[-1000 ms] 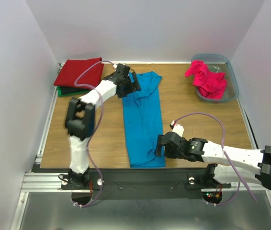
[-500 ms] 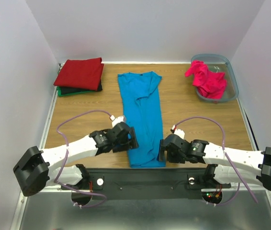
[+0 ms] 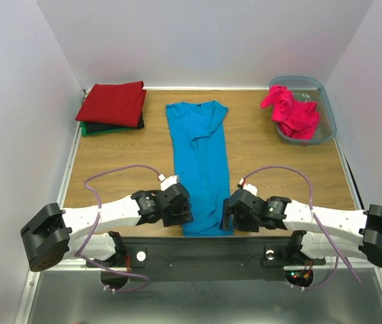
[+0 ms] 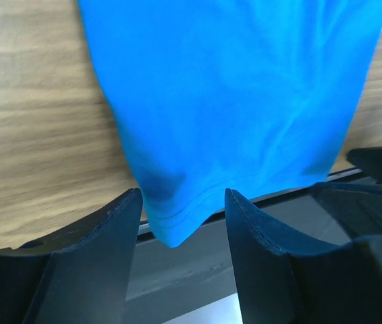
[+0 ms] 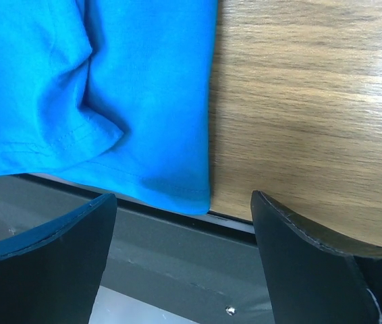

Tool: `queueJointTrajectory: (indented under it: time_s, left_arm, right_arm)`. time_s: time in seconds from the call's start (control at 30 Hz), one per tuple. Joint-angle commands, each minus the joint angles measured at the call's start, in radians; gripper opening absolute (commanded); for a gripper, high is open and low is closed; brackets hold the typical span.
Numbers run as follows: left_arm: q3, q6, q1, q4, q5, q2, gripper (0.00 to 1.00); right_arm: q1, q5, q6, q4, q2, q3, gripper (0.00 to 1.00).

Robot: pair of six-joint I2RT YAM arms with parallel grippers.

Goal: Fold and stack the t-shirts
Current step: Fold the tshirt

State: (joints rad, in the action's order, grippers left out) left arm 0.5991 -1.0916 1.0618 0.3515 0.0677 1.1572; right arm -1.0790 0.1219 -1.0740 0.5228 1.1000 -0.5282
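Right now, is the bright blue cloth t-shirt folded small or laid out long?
Laid out long: the bright blue cloth t-shirt lies as a narrow strip, sides folded in, no crosswise fold yet.

shirt (image 3: 201, 162) centre, stack (image 3: 113, 104) left, bin (image 3: 329, 116) right

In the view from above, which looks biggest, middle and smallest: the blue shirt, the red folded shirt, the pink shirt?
1. blue shirt, laid out long.
2. red folded shirt and pink shirt look nearly alike; the pink is bunched, so no ranking.
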Motion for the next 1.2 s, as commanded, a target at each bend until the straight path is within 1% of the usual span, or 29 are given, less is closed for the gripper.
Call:
queueJointTrajectory:
  time_s: [0.0,0.07,0.2,0.23,0.27,0.3,0.33,0.4,0.43,0.47,0.5,0.53,0.6,0.63,0.67,0.73,0.87,0.9,0.97,1.17]
  left_arm:
    - [-0.035,-0.039,0.01,0.052,0.003,-0.014,0.63]
    - [-0.044,-0.037,0.013,0.041,-0.011,-0.019,0.63]
    - [-0.05,-0.042,0.026,0.011,-0.022,-0.01,0.53]
    - [-0.051,-0.039,0.027,0.003,-0.029,-0.001,0.49]
    - [-0.056,-0.04,0.03,-0.006,-0.035,0.005,0.39]
    - [-0.061,-0.04,0.032,-0.009,-0.046,0.013,0.34]
    - [-0.068,-0.036,0.033,-0.005,-0.049,0.024,0.26]
    - [-0.077,-0.037,0.033,0.004,-0.052,0.027,0.2]
    - [-0.081,-0.037,0.033,0.013,-0.054,0.018,0.15]
    - [-0.082,-0.04,0.033,0.024,-0.051,0.007,0.05]
    - [-0.087,-0.051,0.033,0.05,-0.045,-0.004,0.01]
    - [-0.091,-0.056,0.033,0.063,-0.042,-0.034,0.0]
    - [-0.113,-0.077,0.033,0.095,-0.034,-0.074,0.0]
    - [-0.123,-0.085,0.033,0.099,-0.035,-0.115,0.0]
    - [-0.146,-0.094,0.033,0.101,-0.039,-0.134,0.0]
    - [-0.177,-0.122,0.033,0.093,-0.052,-0.171,0.0]
    - [-0.245,-0.151,0.033,0.038,-0.063,-0.226,0.0]
    - [-0.251,-0.152,0.033,0.026,-0.097,-0.232,0.0]
    - [-0.257,-0.159,0.033,0.012,-0.098,-0.238,0.0]
    - [-0.263,-0.165,0.033,0.004,-0.097,-0.258,0.0]
  right_arm:
    - [0.007,-0.002,-0.01,-0.029,-0.003,-0.009,0.86]
    - [0.007,-0.001,-0.015,-0.03,0.001,-0.009,0.86]
    - [0.007,0.001,-0.012,-0.033,0.026,-0.013,0.84]
    - [0.007,-0.001,-0.004,-0.033,0.037,-0.013,0.84]
    - [0.007,-0.007,-0.001,-0.033,0.04,-0.012,0.84]
    - [0.007,-0.005,-0.001,-0.035,0.041,-0.009,0.83]
    - [0.007,0.001,-0.006,-0.035,0.043,-0.001,0.82]
    - [0.007,0.002,-0.007,-0.035,0.046,0.005,0.81]
    - [0.007,0.002,-0.012,-0.035,0.047,0.007,0.79]
    - [0.007,0.001,-0.014,-0.037,0.054,0.007,0.75]
    - [0.007,0.002,-0.018,-0.037,0.057,0.007,0.72]
    - [0.007,0.002,-0.023,-0.038,0.061,0.007,0.63]
    - [0.007,0.005,-0.027,-0.04,0.063,0.007,0.55]
    - [0.008,0.005,-0.033,-0.041,0.063,0.007,0.44]
    - [0.007,0.002,-0.035,-0.043,0.063,0.008,0.41]
    - [0.008,-0.01,-0.04,-0.049,0.066,0.008,0.41]
    - [0.007,-0.117,-0.046,-0.099,0.087,0.019,0.42]
    - [0.007,-0.164,-0.043,-0.115,0.09,0.022,0.43]
    - [0.005,-0.205,-0.03,-0.132,0.095,0.023,0.47]
    - [-0.002,-0.304,-0.033,-0.135,0.081,0.04,0.46]
